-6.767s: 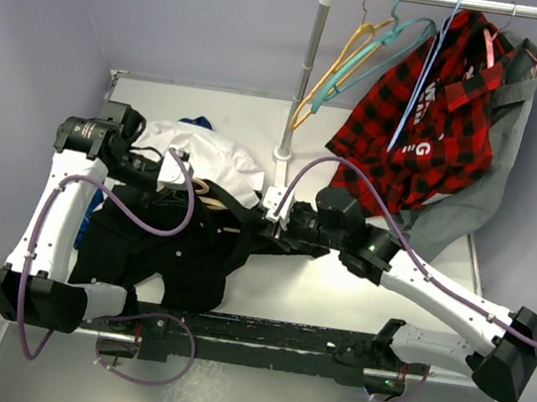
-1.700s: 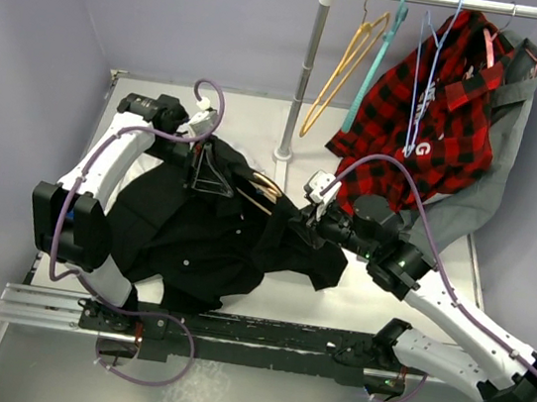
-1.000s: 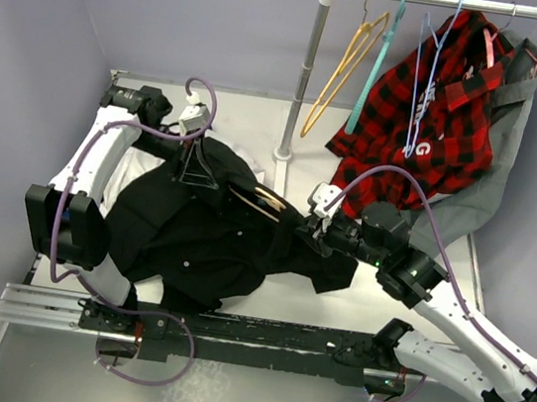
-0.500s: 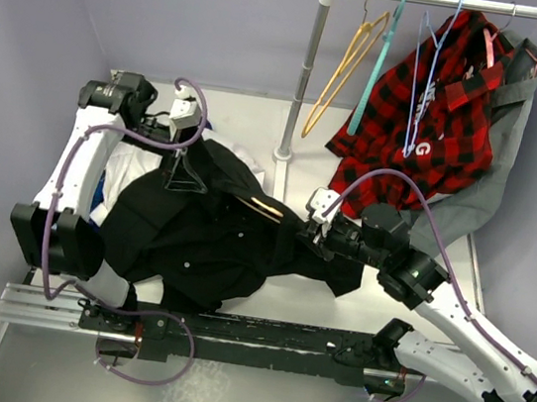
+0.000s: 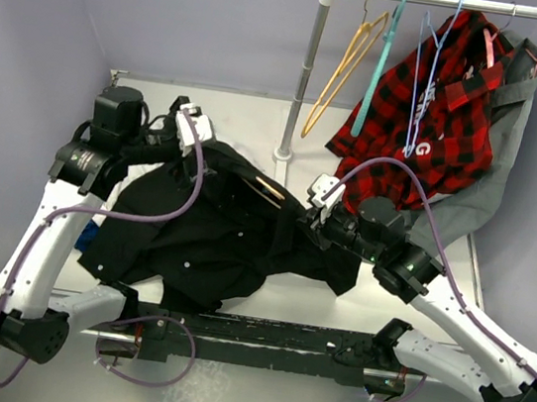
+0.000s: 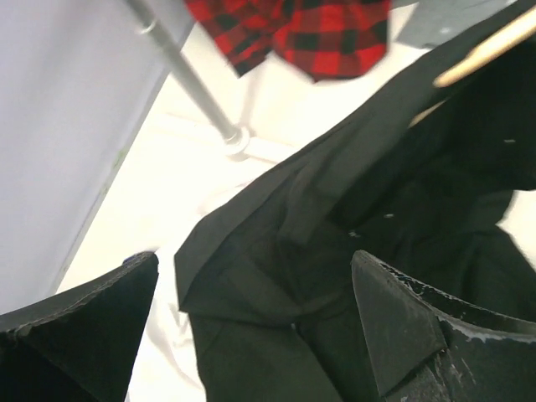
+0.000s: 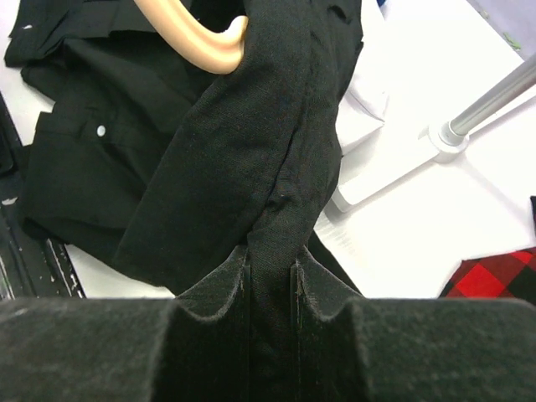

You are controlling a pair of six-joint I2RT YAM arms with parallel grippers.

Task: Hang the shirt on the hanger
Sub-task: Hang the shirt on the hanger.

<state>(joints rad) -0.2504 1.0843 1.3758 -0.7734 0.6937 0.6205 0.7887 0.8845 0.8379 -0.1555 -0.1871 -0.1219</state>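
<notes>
**Shirt draped over the hanger, only one gripper holding on**

Top view: the left gripper (image 5: pixel 198 136) is spread wide with nothing in it. The shirt (image 5: pixel 203 242) lies just under and ahead of it, and the hanger (image 5: pixel 268 189) pokes out between the two grippers. The right gripper (image 5: pixel 306 221) is pinching a fold of shirt. My worry is that nothing grips the hanger, so a tug from that one pinch could slide it right out. Writing-wise, the plaid shirt (image 5: pixel 431 114) has white letters, but I can only read a "G". Left wrist view: its jaws are apart with black cloth right below them, and the hanger tip (image 6: pixel 486 46) is far ahead to the right. Right wrist view: it's clamped on a thin ridge of cloth that could slip, with the hanger end (image 7: pixel 193 38) just ahead-left. No labels there.
</notes>
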